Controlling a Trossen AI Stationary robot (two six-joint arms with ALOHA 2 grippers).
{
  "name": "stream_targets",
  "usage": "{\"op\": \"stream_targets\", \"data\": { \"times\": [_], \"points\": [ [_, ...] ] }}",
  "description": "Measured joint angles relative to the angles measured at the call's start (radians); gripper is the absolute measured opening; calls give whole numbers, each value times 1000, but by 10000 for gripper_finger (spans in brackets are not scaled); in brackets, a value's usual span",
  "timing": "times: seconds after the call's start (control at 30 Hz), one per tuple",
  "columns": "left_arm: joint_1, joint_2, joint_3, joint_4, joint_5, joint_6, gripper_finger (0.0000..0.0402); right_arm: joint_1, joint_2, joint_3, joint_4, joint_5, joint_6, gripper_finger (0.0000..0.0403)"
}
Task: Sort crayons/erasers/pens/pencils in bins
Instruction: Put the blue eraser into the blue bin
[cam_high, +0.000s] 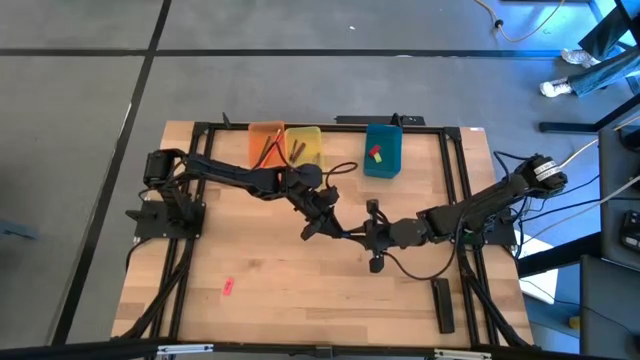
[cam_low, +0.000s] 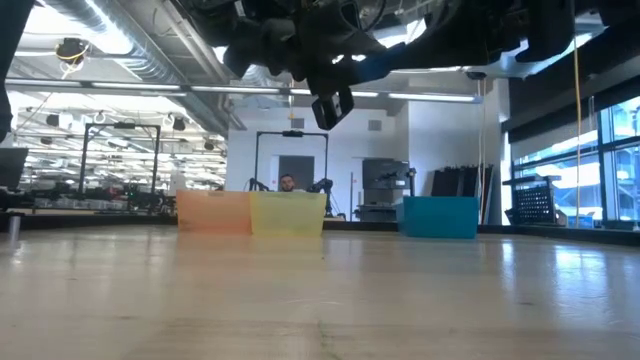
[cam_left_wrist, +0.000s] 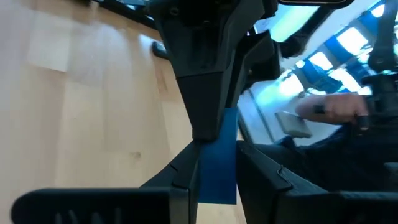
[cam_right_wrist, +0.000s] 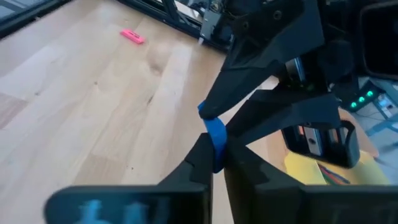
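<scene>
On the near left of the table one pink eraser is not yet sorted. The orange bin, the yellow bin and the teal bin at the far edge already hold items. At the middle, above the table, the left end effector and the right end effector both grip a blue eraser between them, so this piece also waits for its bin.
</scene>
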Motion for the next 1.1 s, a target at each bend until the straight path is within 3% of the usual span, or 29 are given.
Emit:
{"op": "stream_targets", "data": {
  "times": [0.23,0.4,0.63,0.83,0.97,1.1],
  "points": [
    [-9,0,-1,0,-105,57,117,-7,0,-1,-18,25,72,31],
    [1,0,0,12,-207,93,153,-5,-4,0,-77,144,129,24],
    [19,0,2,10,-285,113,182,3,-123,0,-258,185,224,27],
    [24,0,2,4,-300,152,184,-5,-224,1,-425,293,290,24],
    [12,0,2,4,-312,166,186,-65,-275,1,-521,378,282,24],
    [-13,0,2,4,-388,206,186,-221,-304,1,-588,304,281,25]
  ]
}}
